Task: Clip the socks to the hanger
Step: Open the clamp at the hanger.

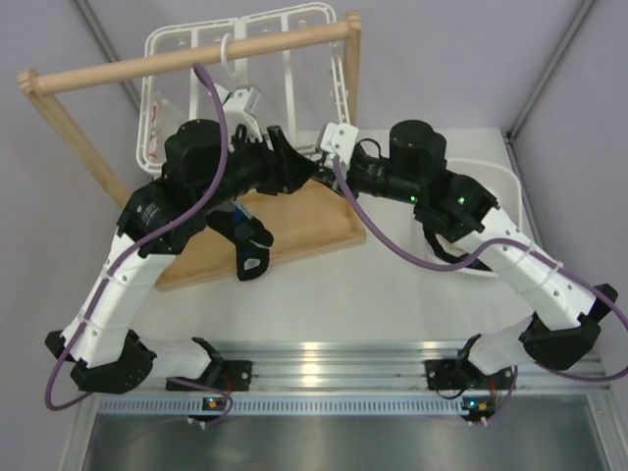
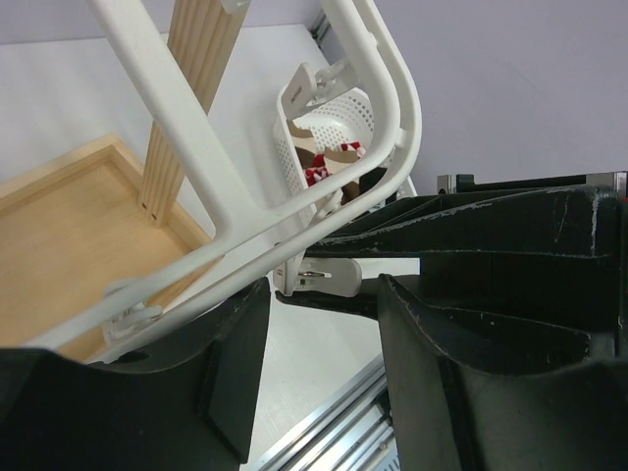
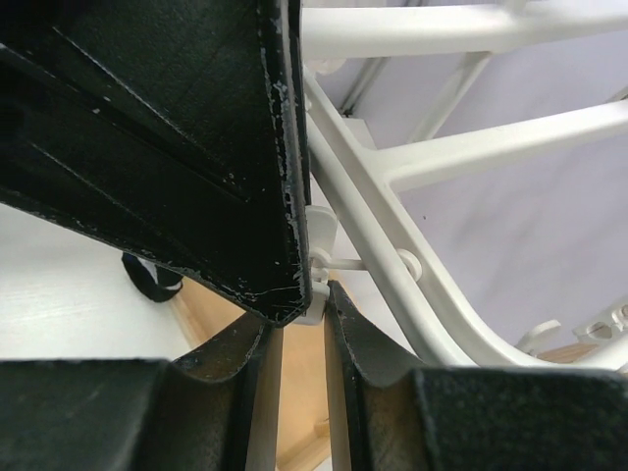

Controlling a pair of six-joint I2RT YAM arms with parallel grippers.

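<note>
Hanger [image 2: 182,128] clip [image 2: 319,280] is clamped in the right hand [image 3: 306,316]; left hand [image 2: 324,304] stands apart around it.

White table [image 1: 343,294], wooden stand base [image 1: 314,224], white basket [image 1: 502,186] at right

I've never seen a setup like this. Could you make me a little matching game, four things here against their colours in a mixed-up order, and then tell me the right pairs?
Things:
1. hanger
2. rail that the hanger hooks over
3. sock
4. cable running along the left arm

Colours:
A. purple
B. mostly black
C. white
D. light wood

Right pairs: 1-C, 2-D, 3-B, 4-A.
</note>
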